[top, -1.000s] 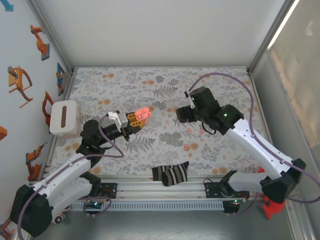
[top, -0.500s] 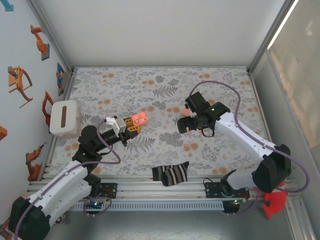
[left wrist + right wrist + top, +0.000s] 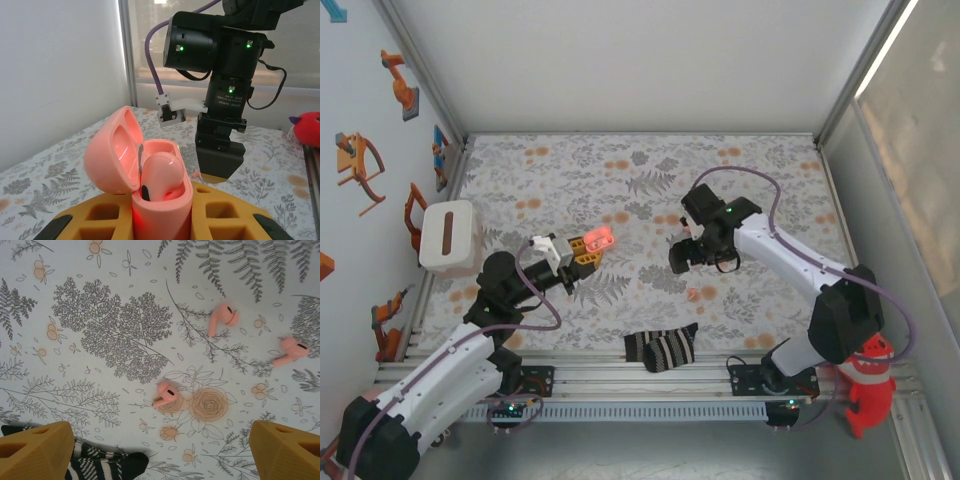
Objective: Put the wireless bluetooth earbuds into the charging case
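Pink case [image 3: 162, 210] still pinched by left fingers [image 3: 245, 215]; right fingers [image 3: 35, 450] spread, now nearer loose earbuds [image 3: 165, 393].

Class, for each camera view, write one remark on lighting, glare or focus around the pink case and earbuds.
Top external: the open charging case glows, nearly washed out. Left wrist: red light pools at its base, and the right hand stands dark against a bright panel. Right wrist: three loose earbuds lie sharp, evenly lit, with faint soft shadows on the cloth.
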